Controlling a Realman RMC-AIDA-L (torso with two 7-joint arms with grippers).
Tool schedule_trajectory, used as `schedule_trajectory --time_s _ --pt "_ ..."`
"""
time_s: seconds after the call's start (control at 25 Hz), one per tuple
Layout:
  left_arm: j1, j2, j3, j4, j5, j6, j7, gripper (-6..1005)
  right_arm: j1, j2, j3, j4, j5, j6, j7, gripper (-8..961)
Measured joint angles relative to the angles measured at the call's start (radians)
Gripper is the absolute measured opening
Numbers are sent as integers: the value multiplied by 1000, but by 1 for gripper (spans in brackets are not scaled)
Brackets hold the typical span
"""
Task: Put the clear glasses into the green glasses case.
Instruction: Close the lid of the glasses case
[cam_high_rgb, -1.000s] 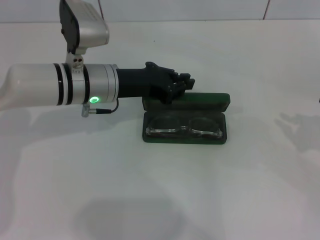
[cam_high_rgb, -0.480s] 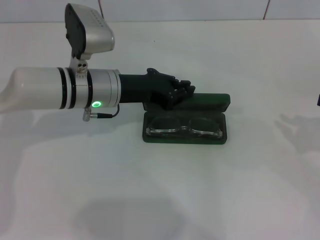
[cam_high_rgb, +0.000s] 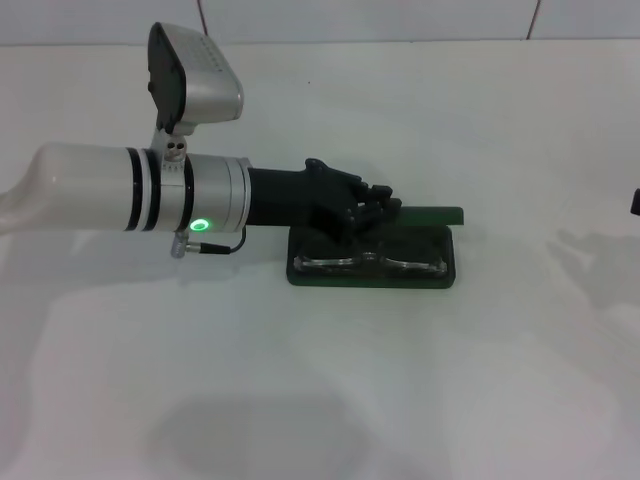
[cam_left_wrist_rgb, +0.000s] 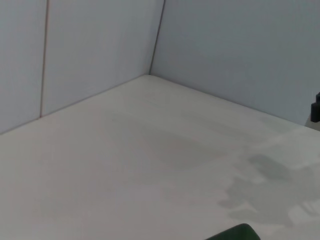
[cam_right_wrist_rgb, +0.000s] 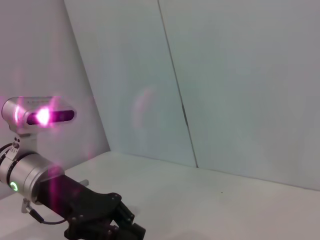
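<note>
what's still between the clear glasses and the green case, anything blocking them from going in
Nothing visible stands in the way: the clear glasses already lie inside the green glasses case. The left tool sits at the lid, which is about upright behind them. The right tool is barely in view at the table's right edge.

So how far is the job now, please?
Done: the clear glasses lie inside the green glasses case. In hand: the left gripper is over the case's back edge, at the lid, which looks partly lowered. Left: the case is not shut. The right gripper is barely in view.
</note>
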Motion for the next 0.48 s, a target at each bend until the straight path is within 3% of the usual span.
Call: schedule_trajectory --time_s 0.48 --pt "29 0 37 18 4 110 22 146 1 0 0 15 0 -1 -2 185"
